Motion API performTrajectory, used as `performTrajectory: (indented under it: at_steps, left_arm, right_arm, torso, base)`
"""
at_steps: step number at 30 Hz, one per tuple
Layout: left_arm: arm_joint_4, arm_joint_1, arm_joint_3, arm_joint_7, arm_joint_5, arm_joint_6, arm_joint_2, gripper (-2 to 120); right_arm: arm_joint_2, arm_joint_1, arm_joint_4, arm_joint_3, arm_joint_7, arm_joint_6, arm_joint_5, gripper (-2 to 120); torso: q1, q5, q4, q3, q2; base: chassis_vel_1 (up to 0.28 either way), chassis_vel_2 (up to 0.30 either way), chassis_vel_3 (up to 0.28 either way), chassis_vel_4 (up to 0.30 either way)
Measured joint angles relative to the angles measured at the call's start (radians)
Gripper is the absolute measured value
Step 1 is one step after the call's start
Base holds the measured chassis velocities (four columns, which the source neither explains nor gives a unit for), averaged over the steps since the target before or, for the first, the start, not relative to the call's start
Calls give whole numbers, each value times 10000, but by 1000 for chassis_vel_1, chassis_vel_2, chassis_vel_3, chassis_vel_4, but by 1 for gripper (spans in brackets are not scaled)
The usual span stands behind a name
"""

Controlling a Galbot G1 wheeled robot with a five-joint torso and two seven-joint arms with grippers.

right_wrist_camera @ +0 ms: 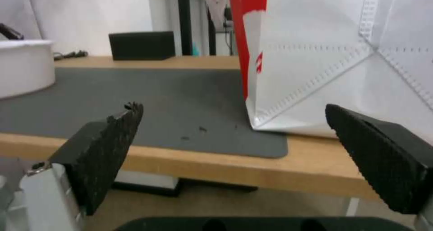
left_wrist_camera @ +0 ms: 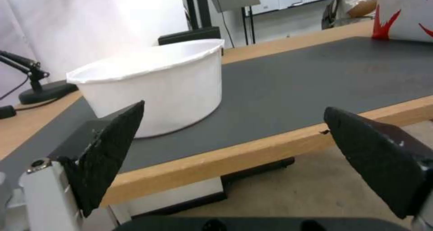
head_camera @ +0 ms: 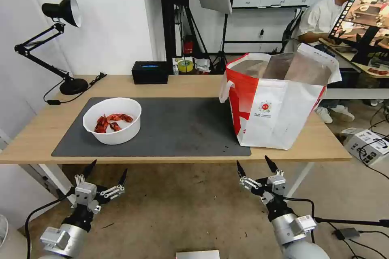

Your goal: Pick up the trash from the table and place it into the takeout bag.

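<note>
A white round bowl with red food scraps sits on the left part of the dark grey mat on the light-wood table. The left wrist view has the same bowl close ahead. The takeout bag, white and red with foil lining, stands open on the table's right end; its side fills much of the right wrist view. My left gripper hangs open just in front of the table's front edge, near the bowl. My right gripper is open just in front of the front edge, near the bag.
A black desk lamp stands at the table's back left corner and a black rectangular box at the back middle. A person sits at another desk behind the bag. Cables and a white box lie on the floor at right.
</note>
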Motion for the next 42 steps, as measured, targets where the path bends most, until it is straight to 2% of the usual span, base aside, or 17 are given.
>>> performTrajectory:
  at_steps: [17,23,26,27,30,31,34,35,38,39,41,42]
  left_arm:
    - [130,-113,17,18,-33,-30,69,100]
    - [49,-375,-118,-244,-461,174,522,100]
    - [10,-691,-220,-516,-903,507,1101,100]
    - [10,-691,-220,-516,-903,507,1101,100]
    - [-198,-1269,-460,-688,-1730,1036,1780,100]
    - [-198,-1269,-460,-688,-1730,1036,1780,100]
    - [-214,-2160,-567,-1101,-2963,1690,2986,100]
    - [-214,-2160,-567,-1101,-2963,1690,2986,100]
    - [74,-2821,-306,-1573,-4095,2158,4019,100]
    - [74,-2821,-306,-1573,-4095,2158,4019,100]
    - [442,-3522,90,-1920,-5129,2658,4921,100]
    - [442,-3522,90,-1920,-5129,2658,4921,100]
  right_arm:
    - [11,97,-195,-62,21,-44,-181,100]
    - [7,102,-191,-63,22,-39,-181,100]
    - [4,104,-189,-63,21,-37,-181,100]
    - [4,104,-189,-63,21,-37,-181,100]
    - [2,106,-186,-62,23,-34,-180,100]
    - [2,106,-186,-62,23,-34,-180,100]
    - [1,108,-181,-61,21,-30,-177,100]
    - [1,108,-181,-61,21,-30,-177,100]
    - [1,109,-179,-61,21,-29,-175,100]
    - [1,109,-179,-61,21,-29,-175,100]
    - [1,109,-177,-61,21,-27,-173,100]
    - [1,109,-177,-61,21,-27,-173,100]
  torso:
    - [0,0,0,0,-1]
    - [0,0,0,1,0]
    - [1,-1,0,0,-1]
    - [1,-1,0,0,-1]
    - [0,-2,0,0,0]
    - [0,-2,0,0,0]
    - [1,-3,0,1,-1]
    - [1,-3,0,1,-1]
    - [1,0,-2,1,-1]
    - [1,0,-2,1,-1]
    - [1,-4,-1,1,-1]
    - [1,-4,-1,1,-1]
  base:
    - [0,0,0,0]
    - [0,0,0,0]
    - [0,0,0,0]
    - [0,0,0,0]
    - [0,0,0,0]
    - [0,0,0,0]
    - [0,0,0,0]
    - [0,0,0,0]
    - [0,0,0,0]
    - [0,0,0,0]
    - [0,0,0,0]
    - [0,0,0,0]
